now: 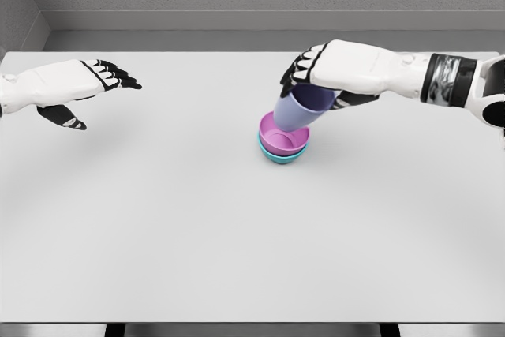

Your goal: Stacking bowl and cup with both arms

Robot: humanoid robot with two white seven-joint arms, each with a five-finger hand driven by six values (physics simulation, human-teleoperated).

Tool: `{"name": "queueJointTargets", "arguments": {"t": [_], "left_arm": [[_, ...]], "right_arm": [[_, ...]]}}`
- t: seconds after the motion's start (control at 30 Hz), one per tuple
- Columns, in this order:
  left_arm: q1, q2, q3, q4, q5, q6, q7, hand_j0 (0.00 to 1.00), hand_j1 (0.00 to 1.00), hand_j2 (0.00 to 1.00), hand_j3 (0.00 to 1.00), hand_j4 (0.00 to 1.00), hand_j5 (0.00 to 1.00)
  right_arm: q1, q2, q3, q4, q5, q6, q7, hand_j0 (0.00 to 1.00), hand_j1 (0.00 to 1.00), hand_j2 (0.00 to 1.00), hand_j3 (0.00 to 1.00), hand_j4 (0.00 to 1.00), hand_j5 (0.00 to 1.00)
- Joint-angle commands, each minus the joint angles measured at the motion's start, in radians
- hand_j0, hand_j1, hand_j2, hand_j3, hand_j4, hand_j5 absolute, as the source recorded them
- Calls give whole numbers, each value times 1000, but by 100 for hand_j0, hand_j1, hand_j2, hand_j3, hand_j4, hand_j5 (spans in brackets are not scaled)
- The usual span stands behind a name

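The table [158,234] spreads wide and pale. The right hand [331,73] has its fingers wrapped round the cup [300,108] near the rim, tilting its base into the pink bowl [282,138], which is nested in the teal bowl [280,155] mid-table. The left hand [75,88] hovers well apart, fingers spread, empty. The cup looks light, rigid and slick: grip its wall high and firmly or it may slip.
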Motion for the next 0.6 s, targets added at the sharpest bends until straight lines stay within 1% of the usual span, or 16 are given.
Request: {"name": "queueJointTargets", "arguments": {"t": [0.0,0.07,0.13,0.17,0.57], "left_arm": [[0,1,2,1,5,2,1,100,100,100,100,100,100],[0,1,2,1,5,2,1,100,100,100,100,100,100],[0,3,2,-1,6,2,-1,100,100,100,100,100,100],[0,3,2,1,6,2,1,100,100,100,100,100,100],[0,3,2,-1,6,2,1,100,100,100,100,100,100]], "right_arm": [[0,12,1,2,4,5,0,67,67,67,67,67,67],[2,12,4,11,10,5,0,67,67,67,67,67,67],[2,29,4,51,12,5,0,67,67,67,67,67,67],[2,29,4,57,23,5,0,67,67,67,67,67,67],[17,31,4,57,29,5,0,69,69,69,69,69,69]]}}
